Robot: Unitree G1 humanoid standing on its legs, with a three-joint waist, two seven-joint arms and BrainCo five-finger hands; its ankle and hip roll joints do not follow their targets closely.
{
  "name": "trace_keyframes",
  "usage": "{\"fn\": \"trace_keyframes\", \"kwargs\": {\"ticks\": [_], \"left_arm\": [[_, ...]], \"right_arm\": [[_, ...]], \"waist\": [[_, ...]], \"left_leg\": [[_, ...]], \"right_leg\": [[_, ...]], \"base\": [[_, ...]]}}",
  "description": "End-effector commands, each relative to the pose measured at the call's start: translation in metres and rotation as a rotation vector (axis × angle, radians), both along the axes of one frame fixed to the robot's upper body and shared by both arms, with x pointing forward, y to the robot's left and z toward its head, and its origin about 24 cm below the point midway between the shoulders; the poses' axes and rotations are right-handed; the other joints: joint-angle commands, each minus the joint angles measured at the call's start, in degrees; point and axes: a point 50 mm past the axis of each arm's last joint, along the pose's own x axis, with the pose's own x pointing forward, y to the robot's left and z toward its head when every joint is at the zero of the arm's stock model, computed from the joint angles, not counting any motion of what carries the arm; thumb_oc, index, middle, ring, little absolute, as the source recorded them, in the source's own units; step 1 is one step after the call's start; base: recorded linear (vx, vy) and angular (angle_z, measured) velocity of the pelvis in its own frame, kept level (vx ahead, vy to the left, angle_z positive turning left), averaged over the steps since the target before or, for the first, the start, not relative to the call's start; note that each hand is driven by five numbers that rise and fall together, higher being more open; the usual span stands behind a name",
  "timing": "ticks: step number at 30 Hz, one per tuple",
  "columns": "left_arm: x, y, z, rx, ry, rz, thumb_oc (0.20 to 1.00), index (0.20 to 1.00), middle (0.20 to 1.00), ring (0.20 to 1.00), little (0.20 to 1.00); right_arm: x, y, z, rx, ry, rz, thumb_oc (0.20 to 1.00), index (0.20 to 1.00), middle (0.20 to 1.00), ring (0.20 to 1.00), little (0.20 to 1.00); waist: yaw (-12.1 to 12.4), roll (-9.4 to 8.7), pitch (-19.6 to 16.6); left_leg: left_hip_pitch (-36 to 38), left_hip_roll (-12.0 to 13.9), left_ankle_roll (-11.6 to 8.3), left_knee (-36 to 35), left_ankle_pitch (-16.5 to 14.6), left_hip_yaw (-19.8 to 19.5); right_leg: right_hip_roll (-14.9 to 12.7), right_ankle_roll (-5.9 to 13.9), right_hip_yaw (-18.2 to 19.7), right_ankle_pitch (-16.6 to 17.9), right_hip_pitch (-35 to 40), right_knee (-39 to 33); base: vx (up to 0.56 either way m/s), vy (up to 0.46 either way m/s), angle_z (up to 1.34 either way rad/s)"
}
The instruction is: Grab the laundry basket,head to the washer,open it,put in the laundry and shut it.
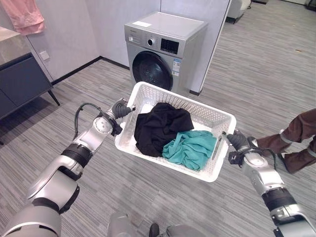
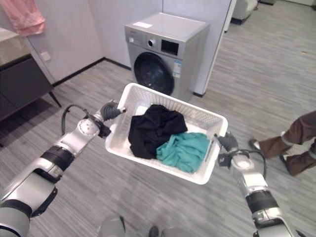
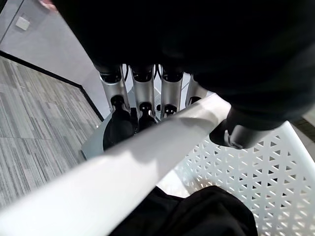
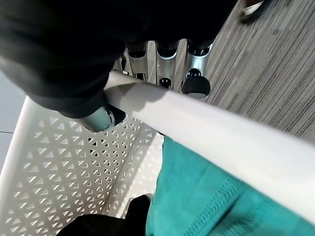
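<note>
You are holding the white laundry basket [image 1: 207, 118] up off the floor, in front of the washer [image 1: 160, 49]. Your left hand [image 1: 120, 109] and right hand [image 1: 238, 141] are each curling round a rim, one on each end, so the basket is staying level and the black cloth [image 1: 160, 126] and green cloth [image 1: 190, 148] are staying inside.

Home laundry corner: washer [image 1: 163, 52], hanging pink cloth [image 1: 25, 16].

L hand [image 3: 147, 93] curled round basket rim [image 3: 123, 172] (white), black garment [image 3: 197, 216] inside
</note>
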Motion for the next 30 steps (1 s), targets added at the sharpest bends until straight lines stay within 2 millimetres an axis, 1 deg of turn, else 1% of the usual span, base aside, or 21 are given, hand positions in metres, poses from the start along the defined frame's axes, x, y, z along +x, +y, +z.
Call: {"fn": "trace_keyframes", "kwargs": {"ticks": [1,3,4,7,9,12,13,15,16,17,18,19,21,22,24,25,26,27,28,29,30], "left_arm": [[0.011,0.044,0.053,-0.061,-0.180,0.174,0.200,0.200,0.200,0.200,0.200],[0.010,0.045,0.052,-0.060,-0.176,0.177,0.200,0.200,0.200,0.200,0.200],[0.009,0.049,0.051,-0.067,-0.172,0.182,0.200,0.200,0.200,0.200,0.200],[0.006,0.054,0.045,-0.084,-0.154,0.191,0.200,0.200,0.200,0.200,0.200],[0.004,0.057,0.041,-0.088,-0.144,0.192,0.200,0.200,0.200,0.200,0.200],[0.002,0.058,0.036,-0.081,-0.137,0.193,0.200,0.200,0.200,0.200,0.200],[0.000,0.062,0.029,-0.067,-0.117,0.200,0.200,0.200,0.200,0.200,0.200],[-0.001,0.064,0.028,-0.056,-0.111,0.207,0.200,0.200,0.200,0.200,0.200],[-0.001,0.064,0.028,-0.057,-0.112,0.207,0.200,0.200,0.200,0.200,0.200],[-0.004,0.072,0.025,-0.058,-0.107,0.232,0.200,0.200,0.200,0.200,0.200],[-0.005,0.075,0.023,-0.057,-0.101,0.241,0.200,0.200,0.200,0.200,0.200],[-0.006,0.075,0.023,-0.058,-0.100,0.240,0.200,0.200,0.200,0.200,0.200],[-0.007,0.078,0.022,-0.058,-0.098,0.250,0.200,0.200,0.200,0.200,0.200],[-0.008,0.079,0.022,-0.060,-0.099,0.252,0.200,0.200,0.200,0.200,0.200],[-0.007,0.078,0.024,-0.067,-0.106,0.251,0.200,0.200,0.200,0.200,0.200],[-0.006,0.077,0.025,-0.067,-0.106,0.251,0.200,0.200,0.200,0.200,0.200],[-0.006,0.078,0.025,-0.071,-0.104,0.252,0.200,0.200,0.200,0.200,0.200],[-0.005,0.077,0.027,-0.072,-0.113,0.247,0.200,0.200,0.200,0.200,0.200],[-0.004,0.076,0.029,-0.071,-0.118,0.245,0.200,0.200,0.200,0.200,0.200],[-0.004,0.076,0.029,-0.071,-0.118,0.244,0.200,0.200,0.200,0.200,0.200],[-0.005,0.081,0.029,-0.060,-0.123,0.261,0.200,0.200,0.200,0.200,0.200]], "right_arm": [[-0.007,-0.028,0.027,-0.029,-0.130,-0.012,0.200,0.200,0.200,0.200,0.200],[-0.006,-0.026,0.025,-0.021,-0.130,-0.009,0.200,0.200,0.200,0.200,0.200],[0.000,-0.019,0.023,-0.014,-0.127,0.003,0.200,0.200,0.200,0.200,0.200],[0.006,-0.012,0.014,-0.007,-0.096,0.008,0.200,0.200,0.200,0.200,0.200],[0.007,-0.011,0.010,-0.012,-0.081,0.005,0.200,0.200,0.200,0.200,0.200],[0.006,-0.012,0.006,0.010,-0.079,-0.020,0.200,0.200,0.200,0.200,0.200],[0.002,-0.015,-0.001,0.016,-0.061,-0.043,0.200,0.200,0.200,0.200,0.200],[0.002,-0.016,-0.002,0.009,-0.056,-0.049,0.200,0.200,0.200,0.200,0.200],[0.002,-0.016,-0.002,0.009,-0.056,-0.049,0.200,0.200,0.200,0.200,0.200],[0.009,-0.016,0.004,0.003,-0.073,-0.056,0.200,0.200,0.200,0.200,0.200],[0.011,-0.017,0.006,0.000,-0.078,-0.064,0.200,0.200,0.200,0.200,0.200],[0.013,-0.017,0.008,-0.008,-0.080,-0.065,0.200,0.200,0.200,0.200,0.200],[0.016,-0.021,0.010,-0.030,-0.078,-0.080,0.200,0.200,0.200,0.200,0.200],[0.018,-0.022,0.012,-0.042,-0.078,-0.084,0.200,0.200,0.200,0.200,0.200],[0.019,-0.028,0.015,-0.066,-0.078,-0.096,0.200,0.200,0.200,0.200,0.200],[0.019,-0.028,0.015,-0.067,-0.078,-0.095,0.200,0.200,0.200,0.200,0.200],[0.019,-0.032,0.016,-0.074,-0.073,-0.103,0.200,0.200,0.200,0.200,0.200],[0.019,-0.038,0.020,-0.079,-0.083,-0.119,0.200,0.200,0.200,0.200,0.200],[0.019,-0.039,0.021,-0.077,-0.085,-0.128,0.200,0.200,0.200,0.200,0.200],[0.019,-0.040,0.021,-0.077,-0.085,-0.129,0.200,0.200,0.200,0.200,0.200],[0.020,-0.042,0.026,-0.095,-0.098,-0.130,0.200,0.200,0.200,0.200,0.200]], "waist": [[3.2,3.36,-4.1],[4.0,3.53,-3.9],[5.6,3.93,-3.5],[7.3,4.51,-3.9],[7.7,5.00,-5.2],[8.0,4.63,-6.6],[8.2,3.45,-8.4],[8.0,2.95,-8.5],[8.0,3.10,-8.7],[8.4,3.24,-8.9],[8.4,3.44,-8.5],[8.1,4.40,-8.0],[7.4,5.97,-7.1],[7.1,6.50,-6.4],[6.6,6.61,-5.7],[6.5,6.84,-5.8],[6.1,6.75,-5.5],[6.0,6.06,-5.3],[5.9,5.95,-5.3],[5.9,6.09,-5.4],[5.4,6.22,-4.5]], "left_leg": [[6.5,-1.7,-2.02,-22.9,8.1,-4.7],[6.2,-3.0,-2.38,-27.2,9.1,-6.5],[5.0,-5.1,-2.98,-31.2,9.8,-10.7],[4.9,-6.3,-3.18,-32.8,10.6,-15.5],[7.0,-6.5,-2.51,-33.8,11.3,-15.9],[7.6,-7.2,-1.90,-31.5,12.7,-15.0],[7.7,-8.8,-0.72,-29.0,11.5,-13.9],[9.1,-10.1,0.71,-27.8,9.7,-12.9],[8.9,-9.9,0.69,-27.8,9.8,-12.9],[11.3,-11.1,2.73,-27.1,7.2,-11.7],[13.1,-11.4,3.64,-27.1,6.1,-10.9],[14.5,-10.9,4.22,-27.4,5.7,-10.7],[17.2,-10.3,5.23,-28.1,4.5,-10.7],[18.7,-10.2,5.42,-28.5,3.9,-10.7],[20.1,-10.4,5.02,-28.6,3.0,-11.9],[19.9,-10.2,4.96,-28.6,3.1,-12.0],[20.3,-10.2,4.54,-28.4,2.5,-13.1],[20.3,-10.2,3.44,-27.9,1.3,-13.7],[19.9,-10.1,3.06,-27.8,1.0,-14.2],[19.8,-9.9,3.03,-27.7,0.8,-14.2],[20.3,-9.6,2.42,-27.2,0.0,-14.9]], "right_leg": [[-4.8,10.97,2.6,-2.4,-2.4,0.2],[-4.3,10.87,2.8,-3.6,-1.6,0.9],[-3.5,10.50,4.1,-5.3,-0.4,2.2],[-2.6,10.52,6.7,-8.1,2.0,3.0],[-3.2,10.89,8.0,-9.8,3.6,3.7],[-4.0,11.49,8.2,-9.8,4.3,5.3],[-6.1,13.75,8.0,-7.0,4.5,8.0],[-8.4,15.84,8.0,-1.5,1.4,16.2],[-8.2,15.81,8.1,-1.3,1.2,16.2],[-11.0,18.20,7.6,4.5,-2.7,25.8],[-12.7,19.15,6.5,7.7,-4.7,31.9],[-13.5,19.04,5.2,9.8,-6.9,36.8],[-14.9,18.79,3.4,8.6,-11.1,43.7],[-16.7,18.22,2.0,6.9,-13.0,44.8],[-17.5,16.98,0.5,2.7,-14.3,38.1],[-17.3,16.87,0.3,3.0,-14.3,37.8],[-16.1,16.03,0.6,-0.5,-14.7,31.2],[-15.9,16.30,1.2,-2.1,-13.4,18.0],[-16.2,16.57,2.4,-0.8,-14.5,13.5],[-16.0,16.55,2.3,-0.6,-14.2,13.0],[-18.4,17.94,4.1,4.6,-18.2,8.4]], "base": [[0.45,0.069,-0.26],[0.36,0.031,-0.49],[0.37,0.016,-0.64],[0.48,0.058,-0.51],[0.46,0.146,-0.45],[0.42,0.160,-0.64],[0.46,0.200,-0.36],[0.38,0.200,0.06],[0.35,0.242,0.19],[0.35,0.254,0.01],[0.42,0.330,-0.31],[0.22,0.222,-0.60],[0.18,0.189,-0.57],[0.20,0.138,0.10],[0.15,0.051,0.58],[0.13,-0.026,0.50],[0.17,-0.126,0.63],[0.19,-0.172,0.73],[0.12,-0.145,0.72],[0.08,-0.092,0.52],[0.05,-0.041,0.44]]}}
